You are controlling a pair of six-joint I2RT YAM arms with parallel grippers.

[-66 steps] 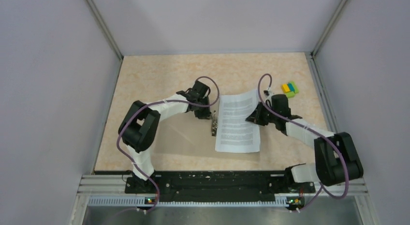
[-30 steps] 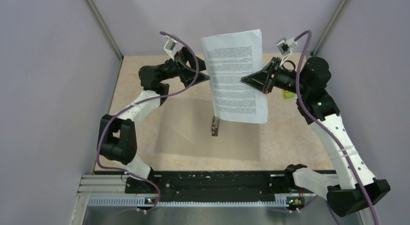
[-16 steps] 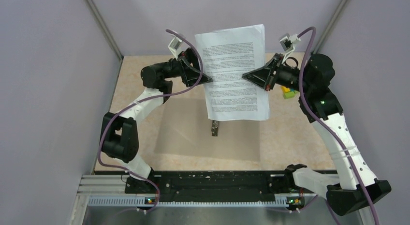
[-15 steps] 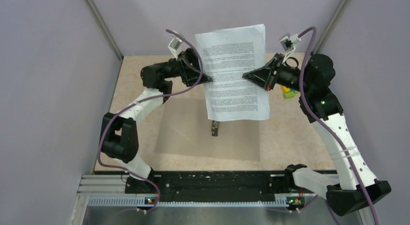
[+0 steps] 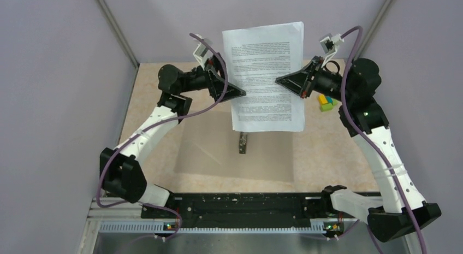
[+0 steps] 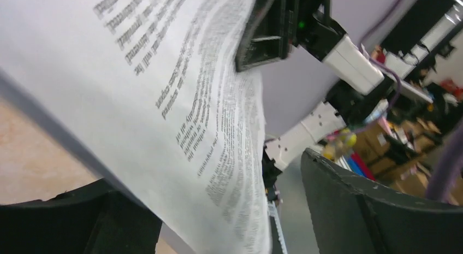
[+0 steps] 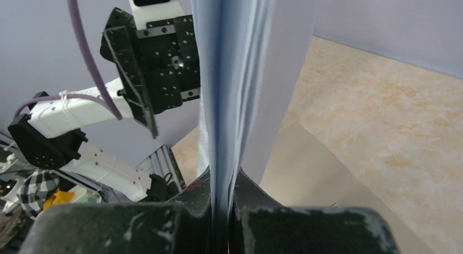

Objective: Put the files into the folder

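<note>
Your right tool (image 5: 279,79) pinches the files (image 5: 265,57) at 3 o'clock, left tool (image 5: 240,92) wide; likely light, floppy, so grip the 9 o'clock edge.

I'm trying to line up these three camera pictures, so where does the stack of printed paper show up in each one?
Top external: the files are held up in the air at top centre.
Left wrist: they fill the upper left as a slanted printed sheet.
Right wrist: they are seen edge-on, a vertical band at centre.
Shared landmark: the right tool clamped on their edge, top centre in the left wrist view, at the bottom in its own.
</note>
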